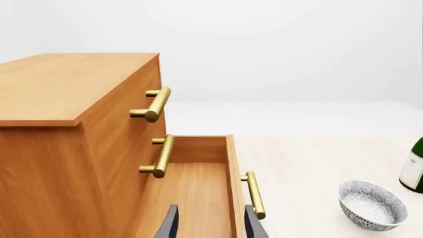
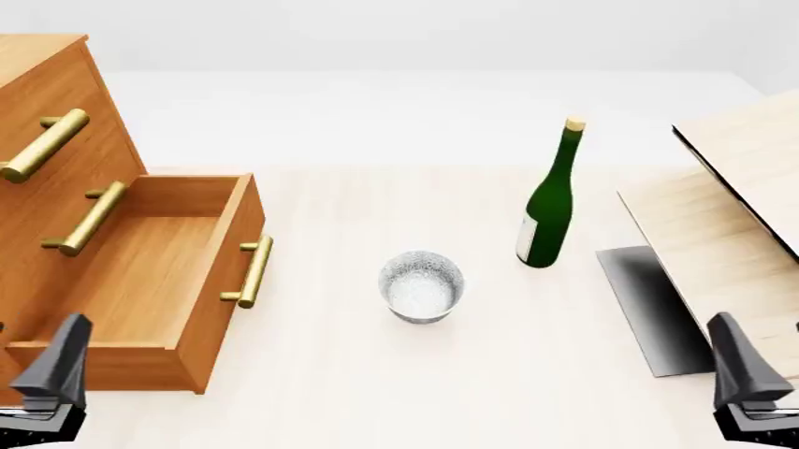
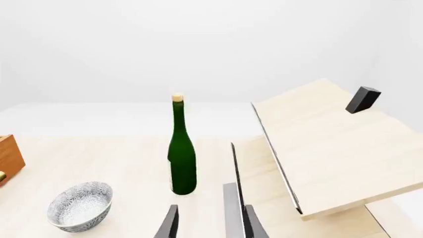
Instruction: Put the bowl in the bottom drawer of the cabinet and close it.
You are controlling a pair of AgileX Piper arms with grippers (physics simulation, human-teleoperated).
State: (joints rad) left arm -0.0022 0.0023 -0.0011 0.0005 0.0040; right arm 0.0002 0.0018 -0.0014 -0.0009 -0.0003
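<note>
Bowl upright on the desk, bottom drawer pulled open.

The bowl [image 2: 422, 286] sits mid-desk [image 2: 374, 393], between the open bottom drawer [image 2: 150, 271] of the cabinet [image 2: 50, 112] at the left edge and the green bottle [image 2: 549, 201]. Both grippers, left [image 2: 50, 388] and right [image 2: 749, 388], hang at the near edge, jaws apart, holding nothing.

Bright, even, diffuse light fills all three views, with a washed-out white backdrop and no single source to be made out. Shadows are faint and soft: the cabinet [image 2: 50, 178] front is a shade darker than its top, and the pale tabletop [image 2: 374, 374] carries hardly any cast shadow under the bowl [image 2: 422, 286]. Everything renders sharp edge to edge, without blur, glare or visible lens distortion.
</note>
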